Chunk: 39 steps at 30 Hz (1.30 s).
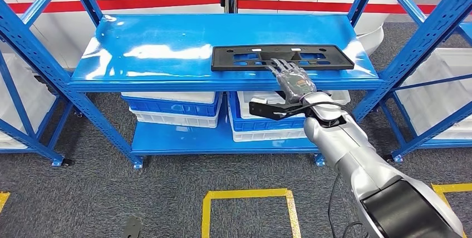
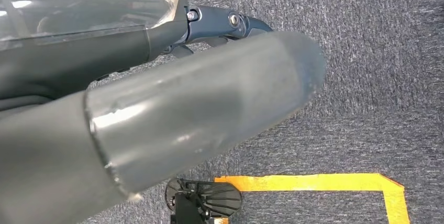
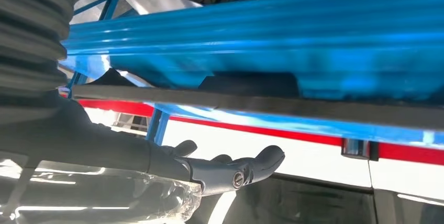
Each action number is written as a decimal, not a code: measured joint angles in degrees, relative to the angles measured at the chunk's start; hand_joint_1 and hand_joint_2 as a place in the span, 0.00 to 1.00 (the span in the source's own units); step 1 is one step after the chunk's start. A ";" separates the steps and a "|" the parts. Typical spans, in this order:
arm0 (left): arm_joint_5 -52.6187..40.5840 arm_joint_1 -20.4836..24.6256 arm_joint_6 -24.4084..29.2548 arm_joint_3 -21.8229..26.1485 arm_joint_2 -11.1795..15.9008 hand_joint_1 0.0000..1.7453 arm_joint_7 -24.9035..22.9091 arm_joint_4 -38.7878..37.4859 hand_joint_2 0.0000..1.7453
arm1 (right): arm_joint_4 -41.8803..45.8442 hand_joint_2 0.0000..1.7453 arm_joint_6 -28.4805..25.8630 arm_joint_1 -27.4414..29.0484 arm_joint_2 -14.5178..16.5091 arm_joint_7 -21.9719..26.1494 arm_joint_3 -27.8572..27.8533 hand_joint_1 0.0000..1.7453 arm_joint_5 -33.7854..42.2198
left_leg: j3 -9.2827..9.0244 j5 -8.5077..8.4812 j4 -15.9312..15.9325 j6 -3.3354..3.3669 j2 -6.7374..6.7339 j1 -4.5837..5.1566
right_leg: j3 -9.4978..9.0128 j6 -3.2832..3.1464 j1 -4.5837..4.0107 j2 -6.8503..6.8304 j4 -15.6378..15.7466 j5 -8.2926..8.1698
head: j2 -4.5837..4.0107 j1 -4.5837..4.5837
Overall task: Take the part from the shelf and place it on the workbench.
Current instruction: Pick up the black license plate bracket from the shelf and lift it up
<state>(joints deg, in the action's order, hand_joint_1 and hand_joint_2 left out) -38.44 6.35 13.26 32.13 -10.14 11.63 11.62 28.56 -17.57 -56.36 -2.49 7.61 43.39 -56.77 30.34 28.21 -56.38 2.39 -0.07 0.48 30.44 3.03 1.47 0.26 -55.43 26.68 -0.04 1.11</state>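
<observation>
The part [image 1: 311, 57] is a flat black rectangular frame with slots, lying on the right half of the blue shelf's top board [image 1: 167, 49]. My right hand [image 1: 292, 77] reaches over the board's front edge, palm down, with its spread fingers laid on the part's near edge and gripping nothing. In the right wrist view the right hand's fingers [image 3: 230, 169] are stretched out, apart from the part's dark edge [image 3: 314, 111]. My left hand [image 2: 183, 103] hangs over the grey carpet, its thumb and fingers extended and holding nothing.
Blue and white bins [image 1: 172, 107] sit on the lower board under the part. Blue uprights [image 1: 409, 54] flank the shelf, and more racks with white bins [image 1: 439, 82] stand on both sides. A yellow tape outline [image 1: 247, 196] marks the carpet before the shelf.
</observation>
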 joint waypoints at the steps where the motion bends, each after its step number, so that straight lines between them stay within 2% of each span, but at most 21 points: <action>1: -0.04 0.00 0.01 0.03 -0.04 0.00 0.00 -0.01 0.00 | 0.01 1.00 0.01 -0.19 -0.19 0.00 -0.20 0.00 0.07 | 0.00 0.00 0.00 0.00 0.00 0.00 | 0.00 0.00 0.00 0.00 0.00 0.00 | 0.00 0.00; 17: -1.33 0.49 -1.76 0.37 -0.13 0.00 -0.16 -0.03 0.00 | 3.64 1.00 1.80 0.06 -3.60 -1.11 -1.63 0.00 -1.27 | 0.03 0.02 -0.04 0.02 0.00 0.03 | 0.01 0.02 0.01 0.00 0.04 -0.02 | 0.00 0.01; 21: -1.42 0.71 -1.80 0.38 0.08 0.00 0.12 -0.03 0.00 | 3.79 1.00 2.20 0.68 -3.92 -1.24 -1.56 0.00 -1.65 | 0.35 0.15 -0.29 0.55 0.02 0.42 | 0.11 0.70 0.53 0.01 0.05 -0.46 | 0.00 0.04; 23: -1.29 0.75 -1.73 0.40 0.10 0.00 0.17 -0.03 0.00 | 3.94 1.00 2.22 0.79 -4.11 -1.18 -1.57 0.00 -1.69 | -0.14 -0.12 0.24 1.04 -0.08 0.20 | 0.53 0.91 0.45 -0.04 -0.82 -0.26 | 0.00 -0.02; 25: -1.13 0.77 -1.66 0.43 0.10 0.00 0.25 -0.03 0.00 | 4.06 1.00 2.24 0.79 -4.26 -1.09 -1.57 0.00 -1.72 | -0.76 -0.45 0.70 1.52 -0.24 -0.06 | 2.82 0.53 0.38 -0.13 -4.80 1.42 | 0.00 -0.20; 27: -1.04 0.78 -1.63 0.46 0.10 0.00 0.31 -0.03 0.00 | 4.07 1.00 2.32 1.02 -4.27 -1.01 -1.51 0.00 -1.77 | -0.77 -0.51 0.74 1.68 -0.39 -0.07 | 7.18 -0.08 0.25 -0.15 -12.64 3.99 | 0.00 -0.34; 28: -0.97 0.77 -1.63 0.46 0.07 0.00 0.33 -0.03 0.00 | 4.07 1.00 2.36 1.27 -4.27 -0.99 -1.48 0.00 -1.80 | -0.80 -0.47 0.73 1.68 -0.41 -0.04 | 9.35 -0.17 0.17 -0.15 -16.03 4.78 | 0.00 -0.37; 29: -0.88 0.76 -1.63 0.48 0.04 0.00 0.36 -0.03 0.00 | 4.07 1.00 2.39 1.51 -4.30 -0.98 -1.45 0.00 -1.84 | -0.87 -0.37 0.71 1.64 -0.39 -0.01 | 10.84 -0.08 0.07 -0.14 -17.71 4.80 | 0.00 -0.41; 30: -0.78 0.76 -1.62 0.51 0.01 0.00 0.39 -0.03 0.00 | 4.07 1.00 2.40 1.66 -4.32 -0.98 -1.44 0.00 -1.87 | -1.02 -0.21 0.67 1.53 -0.36 -0.01 | 11.28 0.23 0.01 -0.15 -17.10 3.82 | 0.00 -0.48; 31: -0.68 0.75 -1.62 0.55 -0.02 0.00 0.45 -0.03 0.00 | 4.07 1.00 2.40 1.69 -4.31 -0.98 -1.43 0.00 -1.91 | -1.26 0.04 0.62 1.33 -0.33 -0.04 | 10.66 0.67 0.05 -0.19 -14.27 1.98 | 0.00 -0.47; 32: -0.62 0.75 -1.61 0.58 -0.03 0.00 0.52 -0.03 0.00 | 4.07 1.00 2.40 1.65 -4.28 -0.98 -1.40 0.00 -1.94 | -1.51 0.38 0.54 1.03 -0.33 -0.08 | 9.40 1.11 0.13 -0.32 -10.15 -0.38 | 0.00 -0.51; 33: -0.57 0.76 -1.58 0.61 -0.03 0.00 0.58 -0.03 0.00 | 4.07 1.00 2.40 1.57 -4.24 -0.98 -1.37 0.00 -1.96 | -1.75 0.76 0.38 0.66 -0.35 -0.07 | 8.27 1.16 0.05 -0.46 -6.46 -2.00 | 0.00 -0.51; 34: -0.54 0.79 -1.52 0.62 -0.03 0.00 0.64 -0.03 0.00 | 4.06 1.00 2.40 1.49 -4.19 -0.97 -1.33 0.00 -1.97 | -1.77 1.16 0.22 0.23 -0.39 0.00 | 7.29 0.65 -0.09 -0.58 -3.89 -3.00 | 0.00 -0.51; 35: -0.50 0.79 -1.44 0.62 -0.03 0.00 0.67 -0.03 0.00 | 4.06 1.00 2.40 1.47 -4.12 -0.97 -1.28 0.00 -1.99 | -1.75 1.49 0.07 -0.16 -0.46 0.10 | 6.88 -0.16 -0.24 -0.63 -2.62 -3.37 | 0.00 -0.41; 37: -0.42 0.79 -1.26 0.66 0.00 0.00 0.71 -0.03 0.00 | 4.06 1.00 2.40 1.47 -4.03 -0.96 -1.21 0.00 -2.10 | -1.69 1.99 -0.09 -0.79 -0.51 0.12 | 6.55 -1.94 -0.34 -0.47 -2.58 -3.14 | 0.00 -0.20; 39: -0.38 0.80 -1.15 0.73 0.07 0.00 0.75 -0.01 0.00 | 4.10 1.00 2.40 1.28 -3.91 -0.96 -1.19 0.00 -2.16 | -1.32 2.70 -1.34 -1.48 -0.43 -0.13 | 6.15 -2.63 -0.07 -0.20 -2.61 -3.04 | 0.00 -0.03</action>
<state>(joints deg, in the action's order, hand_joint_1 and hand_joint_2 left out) -38.82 7.15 12.10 32.86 -10.07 12.38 11.61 32.67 -15.17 -55.08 -6.40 6.64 42.20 -58.93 29.02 30.91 -57.72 0.91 -0.50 0.34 36.59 0.39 1.40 0.06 -58.04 23.64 -0.04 1.08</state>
